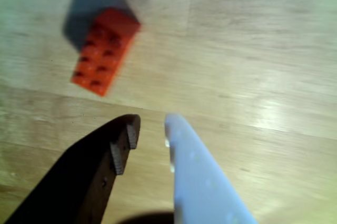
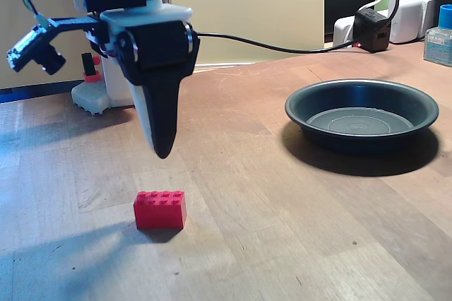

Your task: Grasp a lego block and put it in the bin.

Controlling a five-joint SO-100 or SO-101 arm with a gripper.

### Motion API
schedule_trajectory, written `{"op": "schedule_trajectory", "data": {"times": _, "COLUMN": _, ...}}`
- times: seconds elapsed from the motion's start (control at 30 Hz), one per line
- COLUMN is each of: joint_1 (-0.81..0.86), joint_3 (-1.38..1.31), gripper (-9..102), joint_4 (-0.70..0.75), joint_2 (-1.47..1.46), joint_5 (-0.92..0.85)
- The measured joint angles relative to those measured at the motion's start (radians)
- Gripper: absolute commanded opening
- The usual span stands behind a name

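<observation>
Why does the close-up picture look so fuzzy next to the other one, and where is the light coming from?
Wrist view: the lego block and the jaws of the gripper are soft and blurred, with a bright glare patch on the table at right. Fixed view: sharper; the bin and block cast dark shadows on the wood, though the lamp itself isn't visible.

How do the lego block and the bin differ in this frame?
The lego block is small, bright red, rectangular and studded; the bin is wide, round, dark grey and shallow. In the fixed view the block lies below the gripper, the bin off to the right. Both rest on the wooden table.
</observation>
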Motion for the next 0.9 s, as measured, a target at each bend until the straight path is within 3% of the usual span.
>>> {"op": "schedule_trajectory", "data": {"times": 0.13, "joint_1": 0.011, "joint_3": -0.023, "gripper": 22, "joint_4": -0.006, "joint_2": -0.037, "joint_5": 0.083}}
{"op": "schedule_trajectory", "data": {"times": 0.23, "joint_1": 0.006, "joint_3": -0.029, "gripper": 28, "joint_4": -0.006, "joint_2": -0.038, "joint_5": 0.109}}
{"op": "schedule_trajectory", "data": {"times": 0.9, "joint_1": 0.037, "joint_3": 0.003, "gripper": 27, "joint_4": -0.124, "joint_2": -0.133, "joint_5": 0.123}}
